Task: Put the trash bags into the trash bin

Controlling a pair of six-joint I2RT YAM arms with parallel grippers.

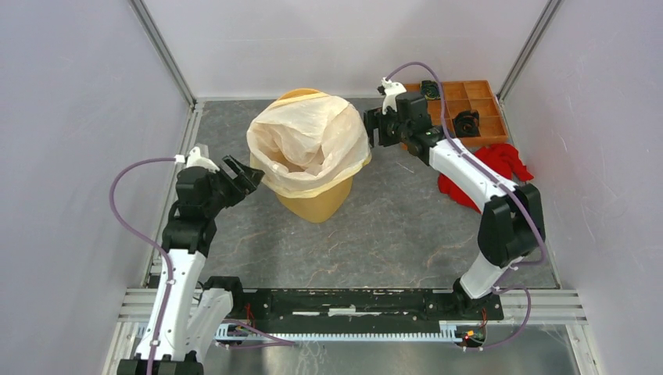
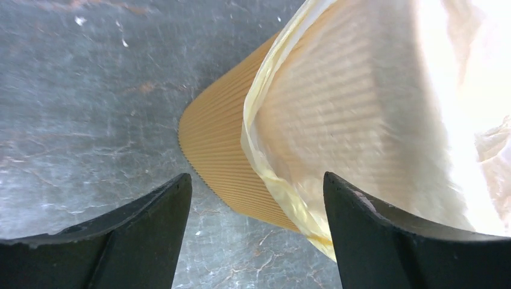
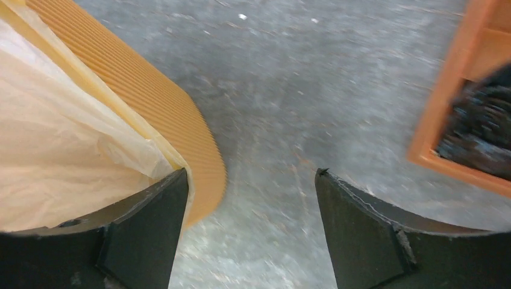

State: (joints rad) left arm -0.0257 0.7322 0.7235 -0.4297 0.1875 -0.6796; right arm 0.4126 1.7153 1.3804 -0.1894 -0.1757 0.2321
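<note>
The cream-white translucent trash bag (image 1: 306,144) sits in the orange-yellow trash bin (image 1: 317,205), its mouth folded over the rim and hanging down the walls. My left gripper (image 1: 244,173) is open and empty, just left of the bin at the bag's lower edge. In the left wrist view the bag (image 2: 361,114) drapes over the ribbed bin wall (image 2: 217,150), with the gripper (image 2: 258,183) wide apart below it. My right gripper (image 1: 369,125) is open and empty at the bin's right rim. In the right wrist view the bag (image 3: 66,150) and bin wall (image 3: 150,96) lie by the left finger of the gripper (image 3: 250,177).
A flat orange compartment tray (image 1: 469,105) with black parts stands at the back right, also in the right wrist view (image 3: 464,102). A red cloth (image 1: 489,173) lies under my right arm. Grey walls and metal rails bound the marbled table (image 1: 406,226).
</note>
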